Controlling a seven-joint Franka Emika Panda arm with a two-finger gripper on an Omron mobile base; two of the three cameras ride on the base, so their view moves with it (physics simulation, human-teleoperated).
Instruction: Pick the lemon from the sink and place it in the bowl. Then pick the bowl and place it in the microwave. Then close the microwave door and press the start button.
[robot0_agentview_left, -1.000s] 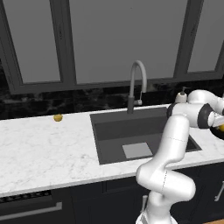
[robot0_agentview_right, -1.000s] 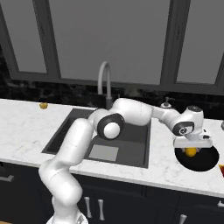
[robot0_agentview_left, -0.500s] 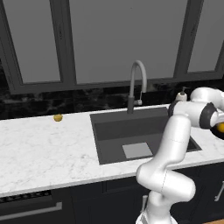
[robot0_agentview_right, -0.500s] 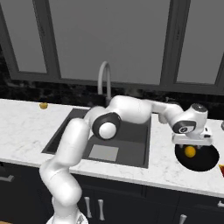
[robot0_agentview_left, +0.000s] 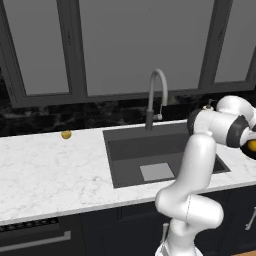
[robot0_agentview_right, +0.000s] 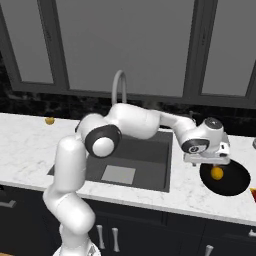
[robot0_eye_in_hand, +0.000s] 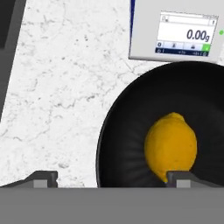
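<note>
Right of the sink (robot0_agentview_left: 165, 155), the arm bends across the counter. From the right base view, its gripper (robot0_agentview_right: 208, 160) hangs level over the bowl (robot0_agentview_right: 231, 184), jaws spread, empty. Seen from the hand, the lemon (robot0_eye_in_hand: 170, 146) lies inside that bowl, beside a scale (robot0_eye_in_hand: 175, 33).

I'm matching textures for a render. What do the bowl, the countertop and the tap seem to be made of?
The bowl looks like glossy black ceramic or plastic: faint sheen and radial streaks inside, so which one stays open. The countertop looks like polished white marble or an imitation, with fine grey veins. The tap looks like brushed grey metal, matte with soft highlights.
</note>
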